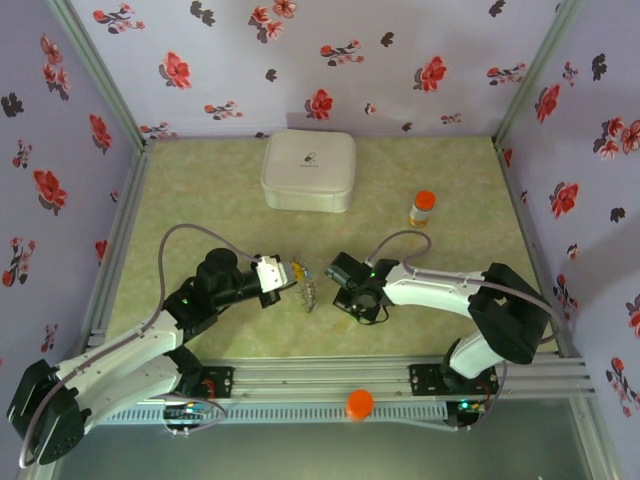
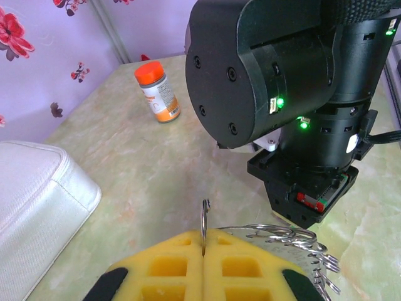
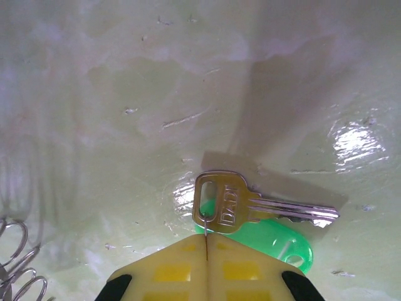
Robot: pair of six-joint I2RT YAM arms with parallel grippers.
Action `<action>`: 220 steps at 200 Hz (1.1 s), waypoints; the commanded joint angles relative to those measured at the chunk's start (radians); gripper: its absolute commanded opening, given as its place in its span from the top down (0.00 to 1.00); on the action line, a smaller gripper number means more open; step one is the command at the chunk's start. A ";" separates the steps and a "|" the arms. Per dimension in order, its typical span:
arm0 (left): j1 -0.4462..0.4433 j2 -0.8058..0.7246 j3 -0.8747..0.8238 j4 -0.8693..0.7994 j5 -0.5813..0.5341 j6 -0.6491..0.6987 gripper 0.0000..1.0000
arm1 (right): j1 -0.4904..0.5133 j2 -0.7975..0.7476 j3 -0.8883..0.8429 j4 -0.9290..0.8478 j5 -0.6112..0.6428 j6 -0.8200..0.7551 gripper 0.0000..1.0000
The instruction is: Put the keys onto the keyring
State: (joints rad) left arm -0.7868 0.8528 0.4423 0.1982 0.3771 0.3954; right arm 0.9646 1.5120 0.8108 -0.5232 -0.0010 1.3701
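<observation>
A silver key (image 3: 250,205) lies flat on the table on top of its green tag (image 3: 279,241). My right gripper (image 3: 207,241) points down at it, its yellow fingers shut on the thin wire ring threaded through the key's hole. My left gripper (image 2: 204,237) is shut on a thin metal ring seen edge-on, part of the keyring (image 2: 294,239), whose silver wire loops spread to the right of the fingers. From above, the keyring (image 1: 312,290) hangs between my left gripper (image 1: 293,272) and the right wrist. Some of its loops (image 3: 19,269) appear at the lower left of the right wrist view.
A white rounded case (image 1: 308,170) sits at the back centre, and an orange-capped bottle (image 1: 422,208) stands to its right. The right arm's black wrist (image 2: 276,88) looms close in front of the left gripper. Flowered walls enclose the table on three sides.
</observation>
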 commanded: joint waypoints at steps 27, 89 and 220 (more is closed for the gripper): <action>-0.007 0.001 0.022 0.016 0.002 0.020 1.00 | -0.136 -0.043 0.097 -0.130 -0.008 -0.388 1.00; -0.009 0.011 0.024 0.003 0.002 0.023 1.00 | -0.231 0.127 0.324 -0.344 -0.084 -0.832 1.00; -0.013 0.006 0.013 -0.006 -0.017 0.028 1.00 | -0.202 0.346 0.417 -0.362 -0.126 -0.923 1.00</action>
State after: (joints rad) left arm -0.7925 0.8646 0.4423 0.1562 0.3656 0.4000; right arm 0.7517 1.8336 1.2316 -0.8524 -0.1184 0.4625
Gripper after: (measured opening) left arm 0.060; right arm 0.065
